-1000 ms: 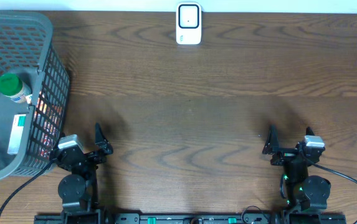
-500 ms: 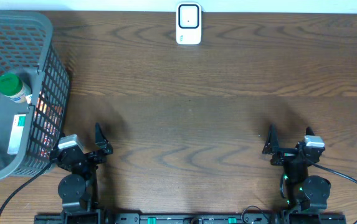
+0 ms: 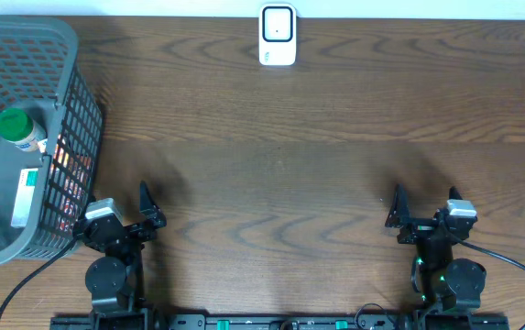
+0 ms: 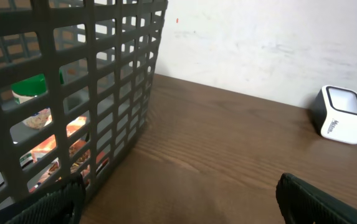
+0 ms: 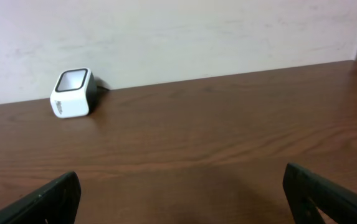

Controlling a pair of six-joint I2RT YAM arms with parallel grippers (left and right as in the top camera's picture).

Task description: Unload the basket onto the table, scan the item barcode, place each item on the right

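I read both claws as spread wide and empty: the left gripper [image 3: 150, 206] sits at the near edge of the table [image 3: 271, 165], just beside the basket [image 3: 24, 26], and the right gripper [image 3: 397, 209] sits at the near right. The green-capped bottle [image 3: 15, 128] lies inside the basket at the left, well apart from the scanner [image 3: 278, 37], which stands mid-way along the far edge.

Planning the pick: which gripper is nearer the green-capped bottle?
Left. The left gripper sits beside the basket holding the green-capped bottle; the right gripper is far across the table.
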